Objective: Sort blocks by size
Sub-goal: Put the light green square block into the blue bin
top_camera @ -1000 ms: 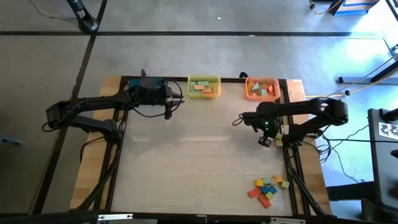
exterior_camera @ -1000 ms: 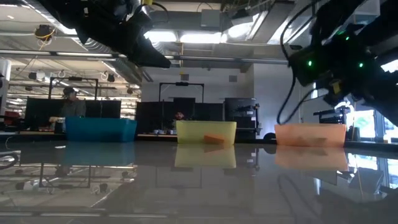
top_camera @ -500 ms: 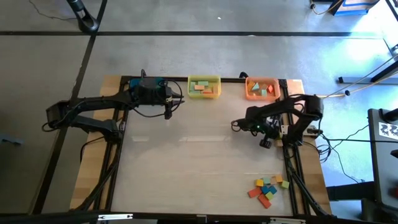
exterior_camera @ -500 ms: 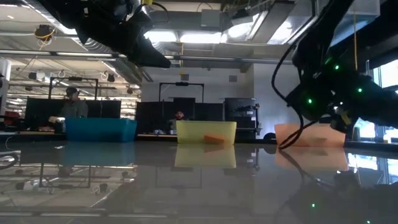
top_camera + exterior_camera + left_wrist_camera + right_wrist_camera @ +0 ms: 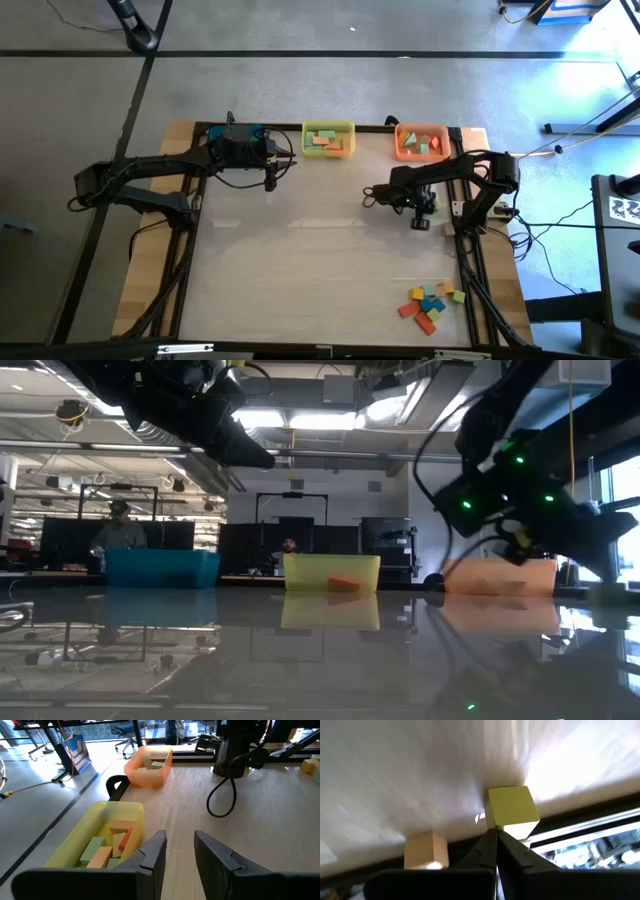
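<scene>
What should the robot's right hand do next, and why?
Probably open its fingers and move down onto one loose block. The right hand is shut and holds nothing, and a yellow block and a tan block lie on the table just past it, not yet in any bin.

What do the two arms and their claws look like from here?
Both arms are dark, slim and jointed. The left arm has black cables looping round its wrist block. The right arm carries a loose black cable loop and shows small green lights in the low view. The left claw has two flat, dark grey fingers with angular tips; the right claw has two dark fingers tapering to a point.
</scene>
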